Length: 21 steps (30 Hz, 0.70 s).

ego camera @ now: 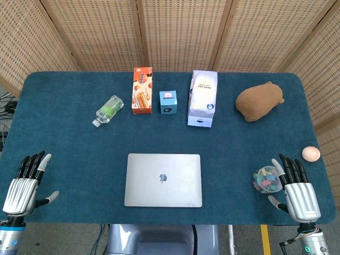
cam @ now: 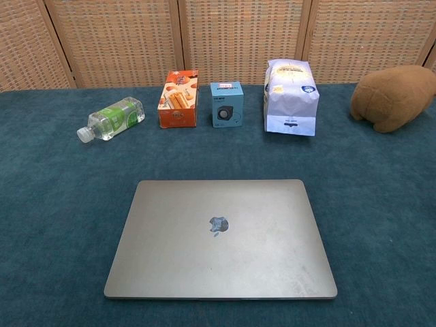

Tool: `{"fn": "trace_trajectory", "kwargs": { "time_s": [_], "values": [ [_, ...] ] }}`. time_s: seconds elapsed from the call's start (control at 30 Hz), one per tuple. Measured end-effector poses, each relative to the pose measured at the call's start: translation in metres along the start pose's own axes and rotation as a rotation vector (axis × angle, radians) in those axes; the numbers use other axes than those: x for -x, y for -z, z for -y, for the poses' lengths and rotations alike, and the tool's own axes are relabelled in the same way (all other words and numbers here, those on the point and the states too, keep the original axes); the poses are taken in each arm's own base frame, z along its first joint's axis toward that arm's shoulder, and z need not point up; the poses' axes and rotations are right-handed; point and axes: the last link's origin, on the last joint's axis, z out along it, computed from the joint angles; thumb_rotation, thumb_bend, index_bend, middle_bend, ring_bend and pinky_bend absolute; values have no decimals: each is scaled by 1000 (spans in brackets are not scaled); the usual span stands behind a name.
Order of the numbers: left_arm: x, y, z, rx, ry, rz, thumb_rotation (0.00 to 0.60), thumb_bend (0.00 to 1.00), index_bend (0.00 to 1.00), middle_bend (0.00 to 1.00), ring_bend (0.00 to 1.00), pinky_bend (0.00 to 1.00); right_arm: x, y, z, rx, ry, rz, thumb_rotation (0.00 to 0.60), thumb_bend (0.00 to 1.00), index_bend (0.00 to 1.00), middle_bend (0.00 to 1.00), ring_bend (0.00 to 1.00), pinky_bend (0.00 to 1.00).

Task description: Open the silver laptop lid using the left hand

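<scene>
The silver laptop [ego camera: 163,180] lies closed and flat at the front middle of the blue table; the chest view shows its lid [cam: 221,236] down, logo facing up. My left hand [ego camera: 24,184] rests at the front left corner, well left of the laptop, fingers spread and empty. At the front right my right hand [ego camera: 296,189] also lies with fingers spread, holding nothing. Neither hand appears in the chest view.
Along the back stand a lying water bottle [ego camera: 109,110], an orange snack box [ego camera: 142,90], a small blue box [ego camera: 168,102], a white bag [ego camera: 203,98] and a brown plush [ego camera: 258,100]. A cup of coloured clips [ego camera: 266,179] sits beside my right hand, an egg [ego camera: 311,153] near the right edge.
</scene>
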Motion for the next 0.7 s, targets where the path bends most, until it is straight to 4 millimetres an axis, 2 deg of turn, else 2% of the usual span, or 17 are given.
{"fn": "trace_trajectory", "kwargs": {
  "time_s": [0.47, 0.7],
  "values": [
    [3, -1, -2, 26, -22, 29, 600, 0, 0, 0, 0, 0, 0, 0, -2, 17, -12, 2, 600, 0, 2, 0, 0, 0],
    [14, -7, -25, 202, -14, 114, 600, 0, 0, 0, 0, 0, 2, -1, 0, 10, -11, 11, 600, 0, 2, 0, 0, 0]
  ]
}}
